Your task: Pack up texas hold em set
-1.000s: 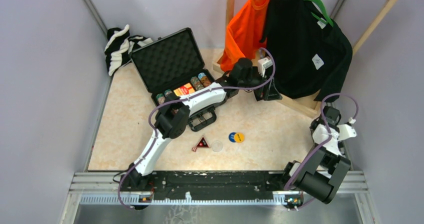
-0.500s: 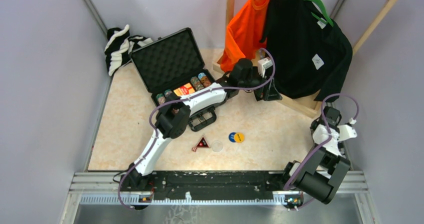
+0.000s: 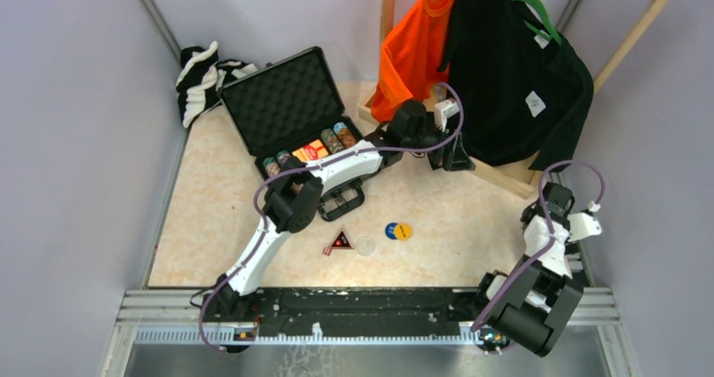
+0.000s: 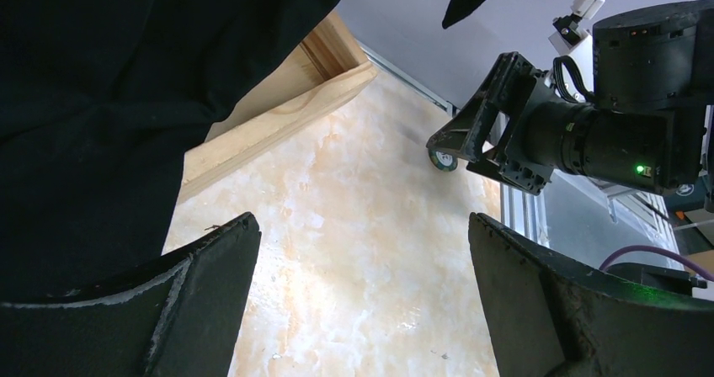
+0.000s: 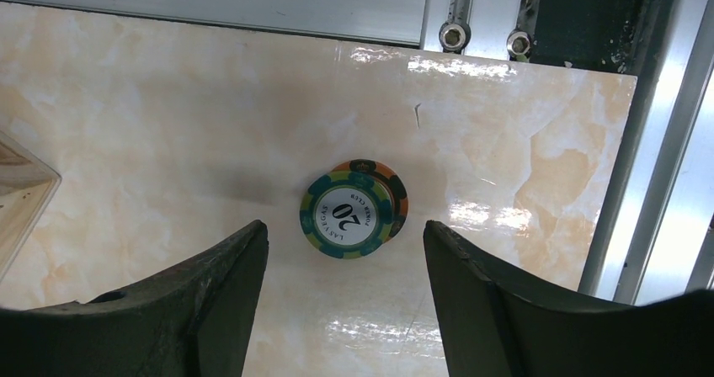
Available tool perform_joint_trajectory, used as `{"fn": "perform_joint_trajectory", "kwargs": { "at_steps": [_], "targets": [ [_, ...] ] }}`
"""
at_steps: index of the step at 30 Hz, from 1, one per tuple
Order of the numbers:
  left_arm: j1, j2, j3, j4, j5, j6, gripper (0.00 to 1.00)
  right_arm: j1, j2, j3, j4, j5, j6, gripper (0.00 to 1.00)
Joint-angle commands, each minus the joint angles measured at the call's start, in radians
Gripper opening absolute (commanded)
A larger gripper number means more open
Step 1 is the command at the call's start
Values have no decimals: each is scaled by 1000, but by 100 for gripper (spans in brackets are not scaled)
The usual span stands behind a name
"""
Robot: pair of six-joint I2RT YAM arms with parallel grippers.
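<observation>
Right pincer (image 5: 343,230) points down at the worktop (image 5: 126,116), and its two jaws stand apart with nothing held. Between them on the worktop lies a little pile of poker chips (image 5: 354,211). The top chip is green and white with a 20 on it, and an orange chip peeks out from under it. The jaws do not touch the pile. This spot is at the right side of the worktop, close to a metal rail (image 5: 648,141). The left pincer (image 4: 362,221) is wide apart too and holds nothing. It hangs over the worktop at the far side, right by the black shirt (image 4: 101,99) and the wooden rack foot (image 4: 286,118). I cannot tell if it touches the shirt. The black briefcase (image 3: 282,99) sits open at the far left, with its foam lid standing up. In its tray are rows of chips (image 3: 335,135) and the red card deck (image 3: 311,151). The left arm lies across the near part of the case. Near the middle of the worktop lie the black-red triangle (image 3: 340,241) and the clear disc (image 3: 364,246) just right of it. The blue disc (image 3: 391,230) and yellow disc (image 3: 405,230) lie touching each other. A striped cloth (image 3: 202,78) lies in the far left corner, and an orange shirt (image 3: 417,49) hangs beside the black one.
</observation>
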Motion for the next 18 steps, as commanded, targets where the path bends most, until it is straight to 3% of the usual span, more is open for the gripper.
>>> {"fn": "perform_joint_trajectory", "kwargs": {
  "at_steps": [1,13,18],
  "targets": [
    [-7,13,35,34,17,-6,98,-14,-3,-4,6,12,-3,68],
    [-8,17,33,35,15,-5,98,-32,50,-2,18,20,1,68],
    [-8,16,33,38,16,-7,98,-33,59,-7,20,25,3,60]
  ]
}}
